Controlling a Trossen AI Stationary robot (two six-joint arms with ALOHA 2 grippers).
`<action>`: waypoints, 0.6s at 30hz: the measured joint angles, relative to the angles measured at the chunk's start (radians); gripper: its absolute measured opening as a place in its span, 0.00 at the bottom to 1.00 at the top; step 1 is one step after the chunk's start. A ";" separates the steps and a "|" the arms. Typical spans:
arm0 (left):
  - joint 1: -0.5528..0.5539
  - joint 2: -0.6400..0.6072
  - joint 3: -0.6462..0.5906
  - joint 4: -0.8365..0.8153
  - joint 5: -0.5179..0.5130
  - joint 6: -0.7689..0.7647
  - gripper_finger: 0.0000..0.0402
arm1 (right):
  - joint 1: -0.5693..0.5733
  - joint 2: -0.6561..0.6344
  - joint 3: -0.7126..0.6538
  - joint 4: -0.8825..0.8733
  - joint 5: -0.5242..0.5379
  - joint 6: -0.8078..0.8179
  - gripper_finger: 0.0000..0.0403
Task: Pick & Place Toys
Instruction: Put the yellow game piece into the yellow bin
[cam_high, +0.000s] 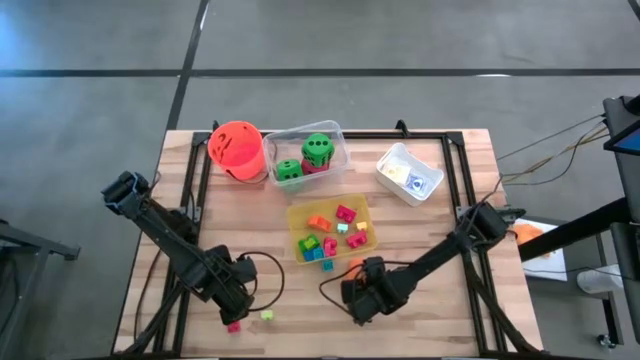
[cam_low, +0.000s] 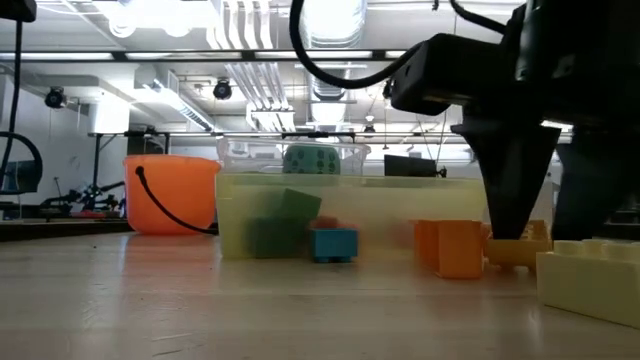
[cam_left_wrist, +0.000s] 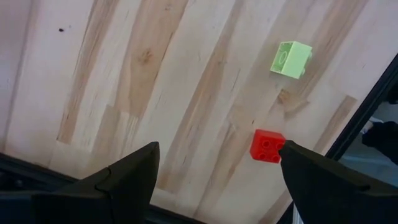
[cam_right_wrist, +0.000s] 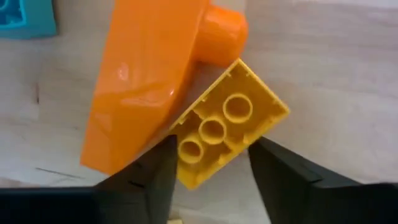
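My right gripper (cam_right_wrist: 211, 180) stands low over the table's near middle (cam_high: 358, 295), closing on a yellow block (cam_right_wrist: 227, 127) that lies with its hollow underside up. An orange block (cam_right_wrist: 146, 81) lies right beside it, and a blue block (cam_right_wrist: 22, 18) lies a little farther off. My left gripper (cam_left_wrist: 217, 186) hangs open above the near left of the table (cam_high: 232, 298), pointing down. Below it lie a red block (cam_left_wrist: 267, 146) and a light green block (cam_left_wrist: 291, 59), both flat on the wood and untouched. My right gripper takes the yellow block between its two fingers, which come from above and point steeply down (cam_low: 505, 215). One finger meets a corner of the block (cam_right_wrist: 180, 146) and the other a long side (cam_right_wrist: 249, 140). The block lies askew between them, resting on the table.
A yellow tray (cam_high: 300, 215) holding several small blocks sits mid-table, just beyond my right gripper. Farther back stand an orange bucket (cam_high: 236, 150), a clear tray (cam_high: 338, 135) with green dice, and a white tray (cam_high: 385, 170). A pale block (cam_low: 590, 280) lies near the front edge.
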 joint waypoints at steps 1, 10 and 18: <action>0.000 0.000 0.000 0.000 0.000 0.000 0.81 | -0.003 0.000 -0.002 0.000 0.000 -0.009 0.42; 0.000 0.000 0.000 0.007 0.000 -0.004 0.81 | -0.013 -0.003 -0.018 0.003 0.000 -0.040 0.17; 0.000 0.000 0.000 0.008 0.000 -0.004 0.81 | -0.010 -0.003 -0.018 -0.002 -0.015 -0.042 0.17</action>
